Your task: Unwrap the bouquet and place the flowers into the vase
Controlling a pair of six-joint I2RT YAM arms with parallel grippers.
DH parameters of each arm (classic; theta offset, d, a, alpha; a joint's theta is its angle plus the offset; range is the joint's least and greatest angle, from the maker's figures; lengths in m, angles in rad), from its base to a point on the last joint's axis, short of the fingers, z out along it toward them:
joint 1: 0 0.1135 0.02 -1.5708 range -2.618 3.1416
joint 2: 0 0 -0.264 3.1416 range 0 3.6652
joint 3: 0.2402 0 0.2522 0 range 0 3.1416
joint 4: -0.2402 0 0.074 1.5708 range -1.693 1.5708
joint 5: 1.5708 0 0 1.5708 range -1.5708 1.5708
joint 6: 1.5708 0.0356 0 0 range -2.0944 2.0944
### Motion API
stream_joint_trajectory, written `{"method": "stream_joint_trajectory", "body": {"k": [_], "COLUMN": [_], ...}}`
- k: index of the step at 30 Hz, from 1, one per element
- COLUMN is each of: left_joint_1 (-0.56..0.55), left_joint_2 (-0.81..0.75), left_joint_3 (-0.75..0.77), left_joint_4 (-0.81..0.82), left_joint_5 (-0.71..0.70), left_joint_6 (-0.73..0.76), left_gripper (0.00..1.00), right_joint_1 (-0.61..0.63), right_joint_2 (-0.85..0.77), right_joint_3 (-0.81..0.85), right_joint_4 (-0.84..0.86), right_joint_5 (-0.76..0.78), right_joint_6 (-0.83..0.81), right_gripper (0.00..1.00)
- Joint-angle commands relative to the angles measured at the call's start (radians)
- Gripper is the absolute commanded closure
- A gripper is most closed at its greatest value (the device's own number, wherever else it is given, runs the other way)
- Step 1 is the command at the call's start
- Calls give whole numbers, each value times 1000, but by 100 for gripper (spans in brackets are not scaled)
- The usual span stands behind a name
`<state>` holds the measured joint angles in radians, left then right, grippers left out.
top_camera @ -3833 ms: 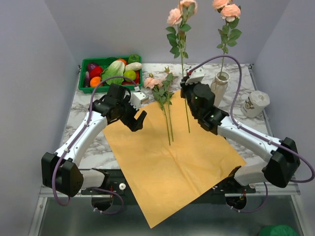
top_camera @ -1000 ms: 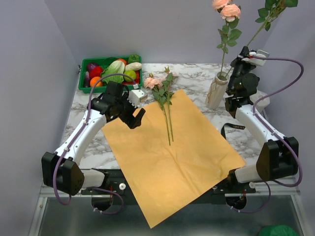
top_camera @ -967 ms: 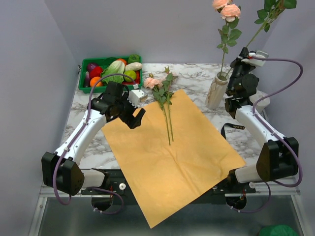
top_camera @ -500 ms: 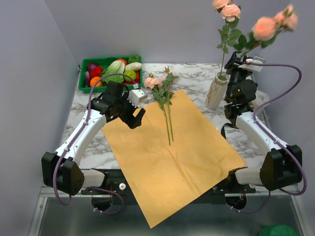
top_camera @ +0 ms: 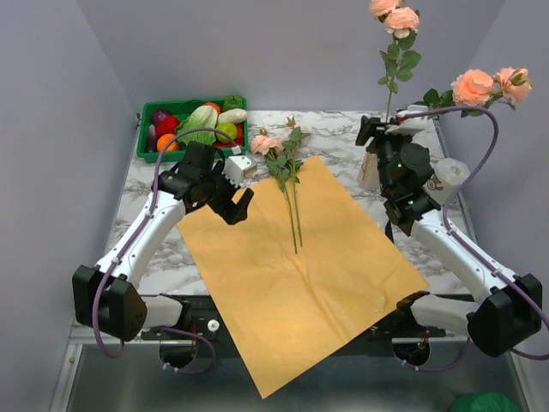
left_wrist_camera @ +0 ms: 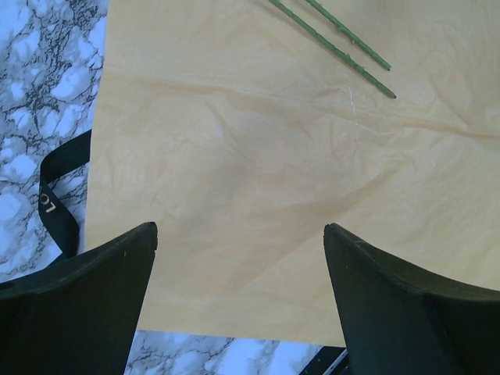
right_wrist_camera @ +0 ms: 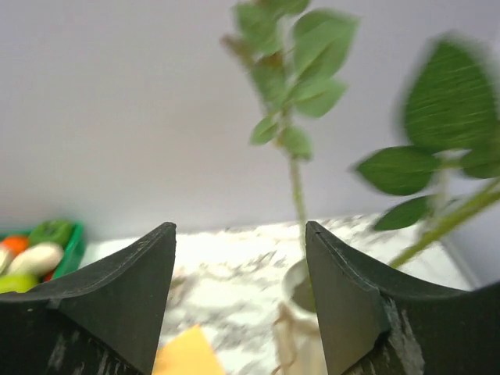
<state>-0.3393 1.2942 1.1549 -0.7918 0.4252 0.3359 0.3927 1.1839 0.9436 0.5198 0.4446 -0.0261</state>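
**Top view.** Pale pink roses on thin green stems [top_camera: 292, 206] lie on the flat orange-yellow paper sheet [top_camera: 300, 283]; others stand in the tall beige bottle-shaped vase [top_camera: 368, 177], far right. The right gripper [top_camera: 371, 134] is near the vase mouth.

**Left wrist.** The left gripper [left_wrist_camera: 238, 301] hovers wide and empty over the paper, near the black ribbon [left_wrist_camera: 58, 207].

**Right wrist.** The fingers [right_wrist_camera: 117, 305] are spread, gripping nothing.

The stems look light, springy and top-heavy; grip mid-stem, below the leaves. The paper may slide on the white marble tabletop [top_camera: 343, 129]. Grey walls stand close by.
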Motion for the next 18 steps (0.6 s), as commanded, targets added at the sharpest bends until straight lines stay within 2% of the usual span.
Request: {"method": "stream_joint_trajectory", "body": {"k": [1, 5, 6, 9, 13, 14, 18], "left_joint_1": [5, 5, 5, 6, 6, 6, 8], "left_joint_2": [2, 1, 4, 2, 8, 8, 5], "left_joint_3": [35, 42, 45, 54, 68, 69, 66], "left_joint_4": [3, 5, 3, 0, -24, -26, -27], "left_joint_5": [37, 21, 20, 23, 40, 38, 14], "left_joint_6": [-21, -29, -28, -31, -31, -32, -29], "left_gripper": [4, 3, 3, 2, 1, 1, 1], "right_joint_1": [101, 181, 205, 227, 227, 227, 227], "right_joint_2": [3, 57, 90, 232, 451, 529, 669], "right_joint_3": [27, 52, 111, 211, 445, 478, 575], "right_joint_4": [-283, -394, -438, -611, -852, -885, -957], "right_joint_5": [-29, -87, -90, -144, -213, -227, -288], "right_joint_6": [92, 182, 196, 244, 276, 290, 304], "right_gripper": [25, 25, 25, 27, 35, 36, 38]}}
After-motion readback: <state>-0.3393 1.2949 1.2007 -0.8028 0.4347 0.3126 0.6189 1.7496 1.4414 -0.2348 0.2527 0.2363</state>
